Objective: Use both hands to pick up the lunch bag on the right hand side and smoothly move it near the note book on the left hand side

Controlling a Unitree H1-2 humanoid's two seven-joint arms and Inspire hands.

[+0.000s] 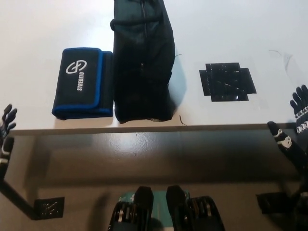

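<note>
The white counter [231, 29] carries everything. The black lunch bag [143, 62] lies lengthwise on it, its near end close to the counter's front edge. Touching the bag's left side lies the notebook [82, 83], black with blue trim. To the bag's right, apart from it, is a patch of black tape [227, 82]. The right robot hand [294, 130], fingers spread and empty, is far right of the bag. The left robot hand [6, 134], fingers apart and empty, is far left of it.
</note>
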